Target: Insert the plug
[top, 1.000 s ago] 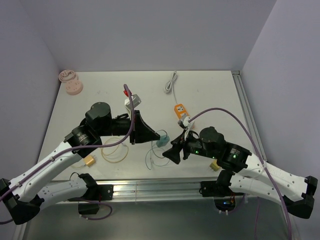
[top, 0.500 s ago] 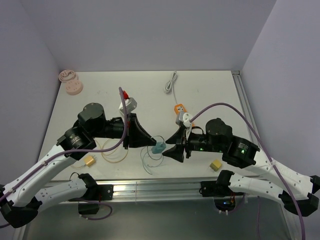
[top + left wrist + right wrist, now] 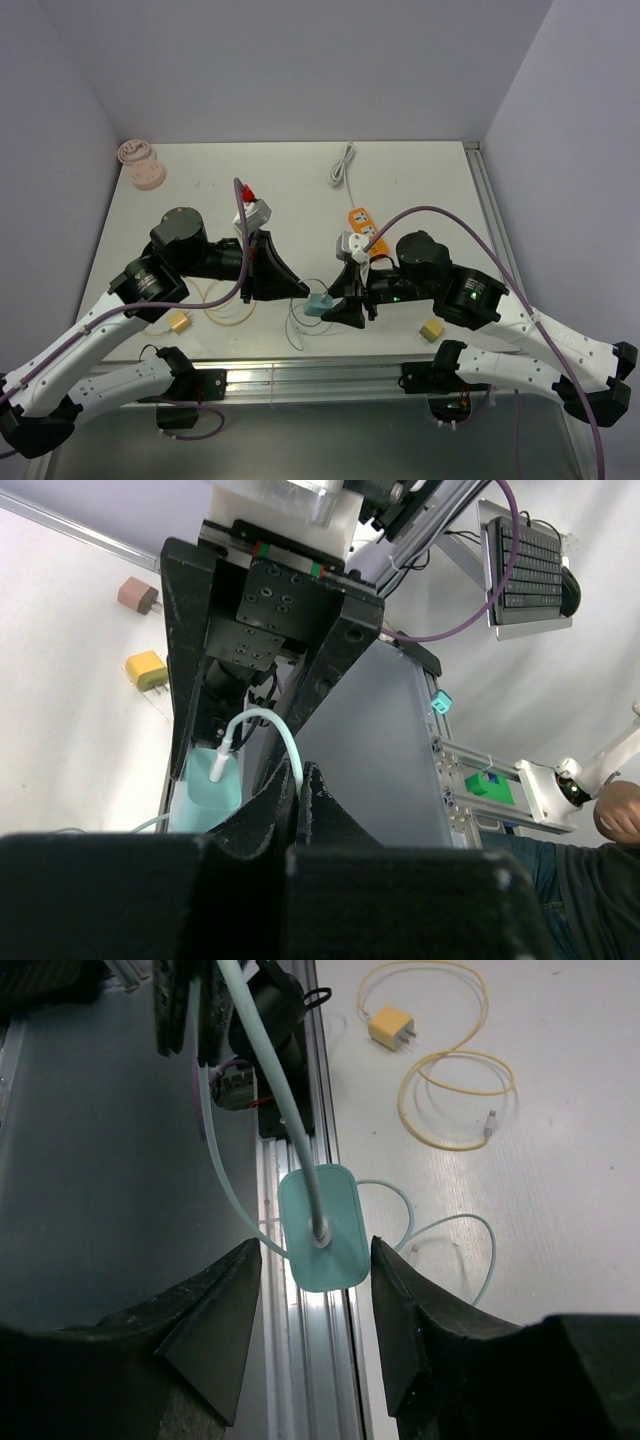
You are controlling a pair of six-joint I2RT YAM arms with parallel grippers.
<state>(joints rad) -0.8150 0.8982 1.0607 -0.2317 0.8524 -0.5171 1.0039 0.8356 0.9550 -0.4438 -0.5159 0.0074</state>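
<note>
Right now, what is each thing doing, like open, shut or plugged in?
Left claw, shut on the thin teal cable.
Right claw, fingers on either side of the small teal charger block; squeezing it or not, cannot tell.
Thin teal cable, plugged into the block.
Yellow cube charger, lying on the table, cable end loose.

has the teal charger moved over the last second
Yes. In the top view the teal charger has shifted down, toward the aluminium rail at the near edge, and sits farther from the orange power strip.
</note>
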